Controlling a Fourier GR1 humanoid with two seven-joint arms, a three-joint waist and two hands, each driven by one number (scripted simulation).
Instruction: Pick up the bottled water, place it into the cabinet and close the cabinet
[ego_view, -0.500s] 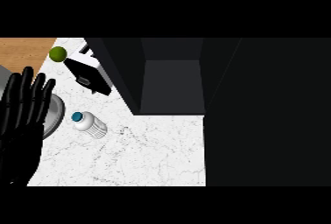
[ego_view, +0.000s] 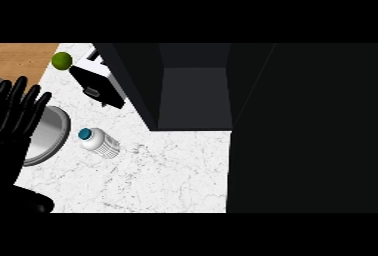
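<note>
The bottled water (ego_view: 98, 141), clear with a teal cap, stands upright on the white marble counter (ego_view: 162, 175), left of centre. My left hand (ego_view: 21, 125) stands open at the view's left edge, fingers up, a short way left of the bottle and not touching it. The dark cabinet (ego_view: 193, 95) is open at the back centre, showing a grey inner floor with nothing on it. My right hand does not show.
A grey round plate (ego_view: 50, 137) lies partly under my left hand. A black-and-white appliance (ego_view: 100, 82) stands behind the bottle, with a green lime (ego_view: 62, 60) beside it. A large dark panel (ego_view: 303, 130) fills the right side. Wood surface (ego_view: 22, 57) shows at top left.
</note>
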